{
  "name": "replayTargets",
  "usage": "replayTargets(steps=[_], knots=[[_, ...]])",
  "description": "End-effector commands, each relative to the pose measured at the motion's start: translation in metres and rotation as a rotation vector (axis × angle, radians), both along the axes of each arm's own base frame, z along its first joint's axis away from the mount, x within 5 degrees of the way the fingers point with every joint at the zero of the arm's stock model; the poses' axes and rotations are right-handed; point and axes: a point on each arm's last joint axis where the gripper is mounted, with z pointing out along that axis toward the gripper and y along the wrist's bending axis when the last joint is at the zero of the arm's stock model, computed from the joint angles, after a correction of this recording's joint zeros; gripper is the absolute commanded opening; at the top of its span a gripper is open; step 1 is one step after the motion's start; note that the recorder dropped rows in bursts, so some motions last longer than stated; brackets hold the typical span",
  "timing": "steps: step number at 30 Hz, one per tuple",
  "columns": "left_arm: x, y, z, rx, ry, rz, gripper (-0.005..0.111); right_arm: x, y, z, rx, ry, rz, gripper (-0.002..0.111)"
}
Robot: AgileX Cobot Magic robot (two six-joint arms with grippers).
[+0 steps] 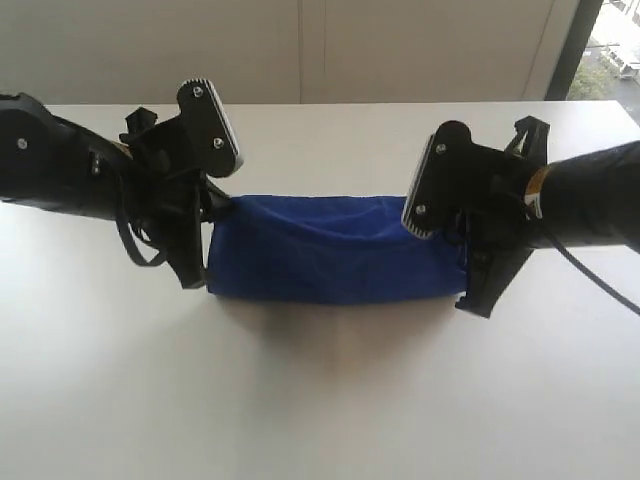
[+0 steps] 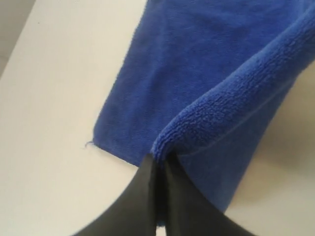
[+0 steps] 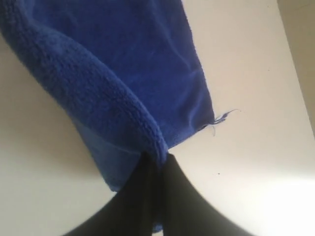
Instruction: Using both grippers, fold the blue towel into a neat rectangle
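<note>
Left arm [image 1: 50, 160] reaches in from 9 o'clock, right arm [image 1: 590, 195] from 3 o'clock; left gripper [image 2: 158, 164] and right gripper [image 3: 158, 162] each pinch the blue towel [image 1: 330, 250].

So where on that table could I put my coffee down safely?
The wide bare stretch of table on the camera's side of the blue towel is free, as is the narrower strip between towel and wall. It's crowded at both towel ends, where the left fingers and right fingers pinch it.
</note>
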Motion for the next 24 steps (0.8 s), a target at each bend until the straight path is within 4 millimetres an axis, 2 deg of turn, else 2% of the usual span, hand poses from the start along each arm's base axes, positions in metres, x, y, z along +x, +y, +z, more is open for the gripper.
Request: replayTargets(steps=[1,6,16,20,24], knots=[[0.027,0.004,0.007,-0.045,-0.022,0.082,0.0,0.027,-0.005,0.002,0.019,-0.03,-0.045,0.0],[0.059,0.006,-0.003,-0.037,-0.007,0.129,0.0,0.061,-0.009,-0.01,0.026,-0.025,-0.083,0.0],[0.109,-0.004,-0.048,-0.011,-0.001,0.187,0.0,0.113,-0.014,-0.056,0.061,-0.003,-0.126,0.0],[0.122,-0.008,-0.063,-0.006,-0.009,0.202,0.0,0.127,-0.014,-0.073,0.065,0.007,-0.129,0.0],[0.126,-0.011,-0.067,-0.004,0.002,0.197,0.0,0.128,-0.016,-0.077,0.049,0.04,-0.141,0.0]])
